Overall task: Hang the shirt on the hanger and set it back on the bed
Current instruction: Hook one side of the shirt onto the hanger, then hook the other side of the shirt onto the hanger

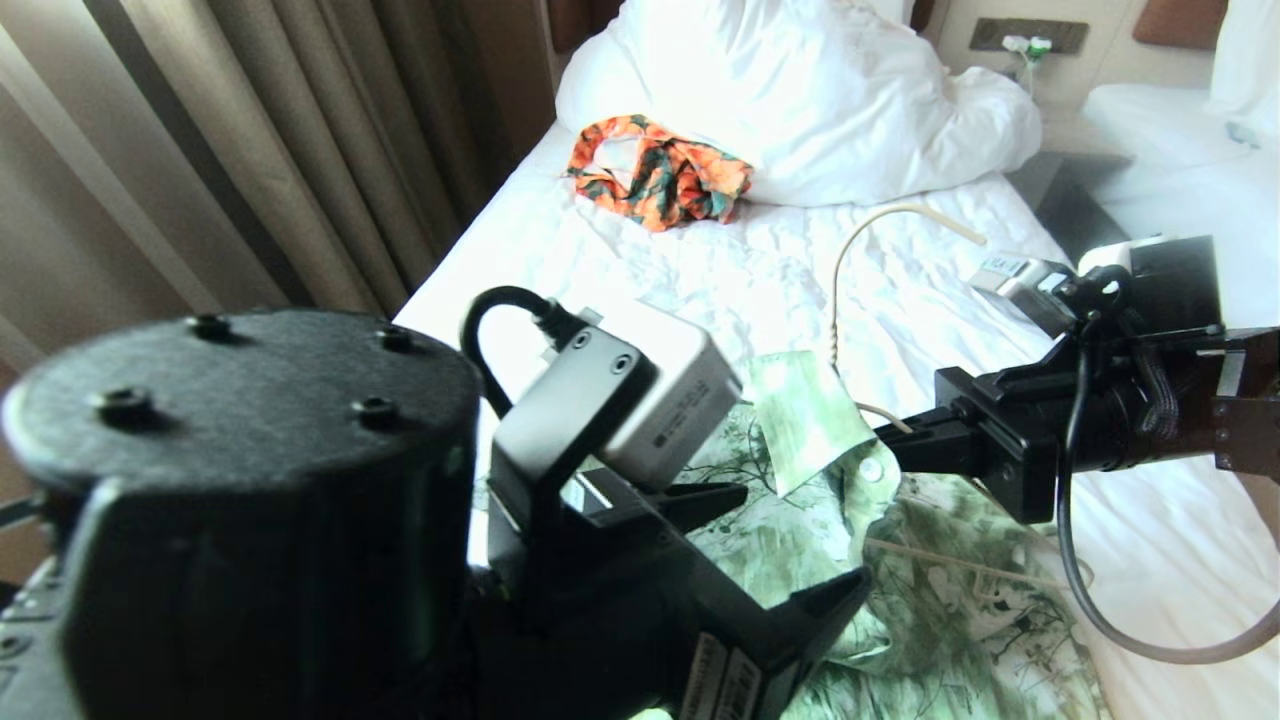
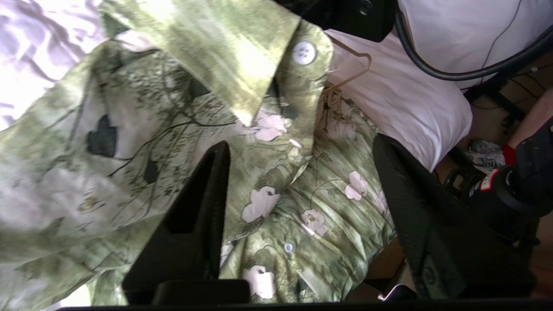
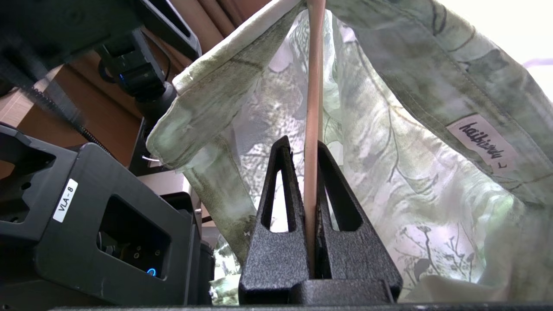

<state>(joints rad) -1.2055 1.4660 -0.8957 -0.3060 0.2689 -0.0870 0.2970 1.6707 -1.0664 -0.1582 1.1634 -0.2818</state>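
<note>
The hanger (image 3: 314, 86) is partly threaded inside the shirt (image 1: 900, 590), which lies on the bed (image 1: 620, 270); full seating of both shoulders cannot be confirmed. The hanger's wire is clamped by the right end effector (image 3: 312, 181) at the collar. The left end effector (image 2: 298, 181) is held wide above the fabric, gripping nothing.

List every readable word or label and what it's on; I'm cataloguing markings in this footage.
"VLA-8": white sticker on the black housing of the left gripper.
Cursive brand word, upside down, not reliably readable: neck tag inside the shirt.
Stickers on the left arm: too blurred.
</note>
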